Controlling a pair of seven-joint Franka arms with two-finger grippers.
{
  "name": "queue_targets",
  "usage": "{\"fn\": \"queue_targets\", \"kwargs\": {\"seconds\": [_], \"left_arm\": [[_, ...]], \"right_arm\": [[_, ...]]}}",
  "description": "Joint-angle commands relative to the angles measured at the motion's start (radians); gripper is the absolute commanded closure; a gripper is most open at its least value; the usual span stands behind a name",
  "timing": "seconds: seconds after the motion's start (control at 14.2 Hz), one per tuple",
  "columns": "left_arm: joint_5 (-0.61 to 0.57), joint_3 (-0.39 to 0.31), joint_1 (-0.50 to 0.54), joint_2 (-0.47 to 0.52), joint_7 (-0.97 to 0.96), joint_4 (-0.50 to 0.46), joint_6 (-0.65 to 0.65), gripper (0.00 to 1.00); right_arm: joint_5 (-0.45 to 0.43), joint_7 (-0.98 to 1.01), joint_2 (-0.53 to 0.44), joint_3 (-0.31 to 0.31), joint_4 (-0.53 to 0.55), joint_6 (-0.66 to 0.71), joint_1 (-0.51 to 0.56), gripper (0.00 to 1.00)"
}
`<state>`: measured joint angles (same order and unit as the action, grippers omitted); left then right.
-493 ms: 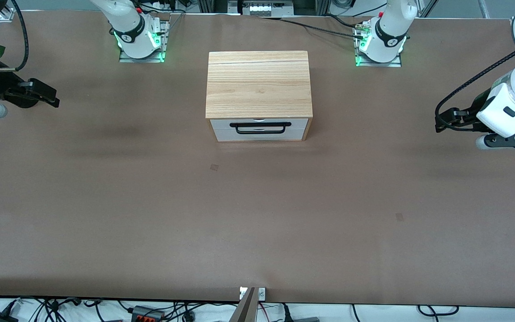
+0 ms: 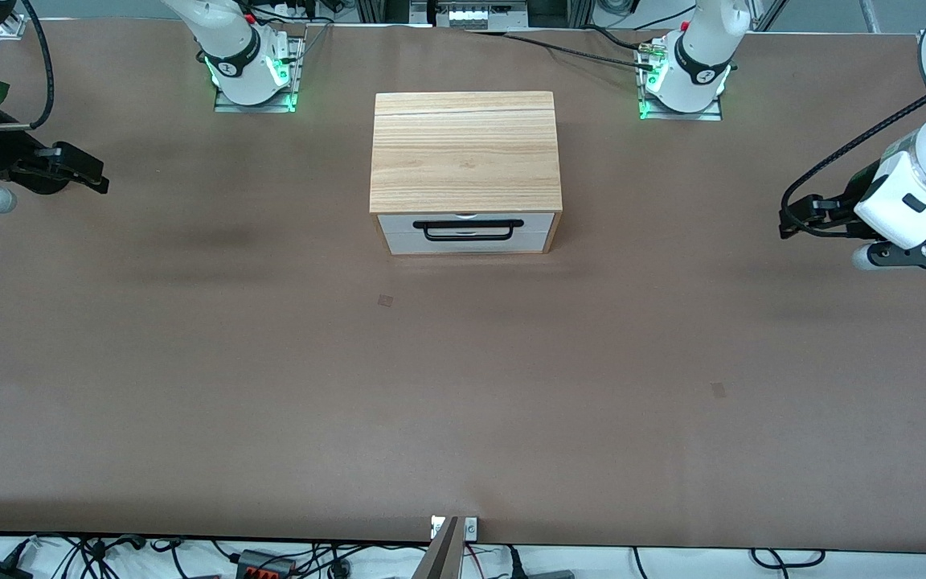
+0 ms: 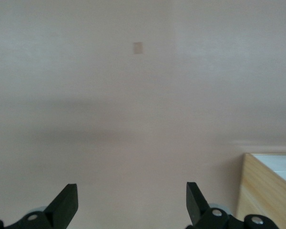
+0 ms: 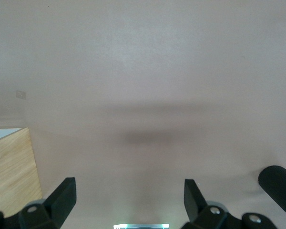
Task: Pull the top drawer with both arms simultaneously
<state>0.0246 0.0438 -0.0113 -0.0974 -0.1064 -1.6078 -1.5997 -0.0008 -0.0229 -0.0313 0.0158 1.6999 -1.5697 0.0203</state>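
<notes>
A wooden box [image 2: 465,151] stands mid-table with two white drawer fronts facing the front camera. The top drawer [image 2: 399,223] is shut, and its black bar handle [image 2: 469,223] is free. My left gripper [image 2: 786,225] is open and empty above the table at the left arm's end, well away from the box. My right gripper [image 2: 101,183] is open and empty above the table at the right arm's end. The left wrist view shows open fingers [image 3: 66,205] and a corner of the box [image 3: 267,191]. The right wrist view shows open fingers [image 4: 64,195] and the box's side [image 4: 9,167].
The brown table [image 2: 463,386] is bare apart from small tape marks [image 2: 385,301]. The arm bases [image 2: 254,72] glow green along the edge where the robots stand. Cables lie off the table's front edge. A black cylinder [image 4: 279,183] shows in the right wrist view.
Both grippers have shifted only slightly, the left one a little toward the box. The drawer has not moved.
</notes>
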Motion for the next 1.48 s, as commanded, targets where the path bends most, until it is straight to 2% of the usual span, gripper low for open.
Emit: {"fn": "queue_targets", "kwargs": {"seconds": [0.0,0.28,0.49,0.56,0.77,1.06,1.2,1.34,1.41], "left_arm": [[0.037,0.004,-0.007,-0.008,0.014,-0.003,0.003,0.0],[0.109,0.011,-0.056,-0.071,0.014,-0.001,-0.006,0.0],[0.275,0.011,-0.058,-0.137,0.016,0.008,-0.034,0.0],[0.313,0.013,-0.059,-0.166,0.014,0.02,-0.037,0.0],[0.426,0.013,-0.085,-0.231,0.016,0.043,-0.045,0.0],[0.627,0.013,-0.087,-0.304,0.123,0.042,-0.092,0.0],[0.69,0.013,-0.087,-0.333,0.151,0.04,-0.098,0.0],[0.745,0.013,-0.087,-0.369,0.245,0.04,-0.105,0.0],[0.811,0.013,-0.082,-0.392,0.298,0.032,-0.103,0.0]], "right_arm": [[-0.004,0.003,0.011,0.012,-0.023,0.023,0.009,0.0],[-0.001,0.001,0.04,0.015,-0.023,0.066,0.006,0.0],[0.031,0.007,0.089,0.019,-0.025,0.065,0.004,0.0],[0.08,0.021,0.109,0.023,-0.026,0.066,0.006,0.0],[0.37,0.093,0.204,0.019,-0.022,0.091,0.009,0.0],[0.617,0.142,0.309,0.024,-0.005,0.06,-0.04,0.0],[0.723,0.2,0.335,0.024,0.045,-0.036,-0.087,0.0],[0.841,0.295,0.343,0.024,0.133,-0.195,-0.155,0.0],[0.916,0.355,0.359,0.024,0.167,-0.243,-0.187,0.0]]}}
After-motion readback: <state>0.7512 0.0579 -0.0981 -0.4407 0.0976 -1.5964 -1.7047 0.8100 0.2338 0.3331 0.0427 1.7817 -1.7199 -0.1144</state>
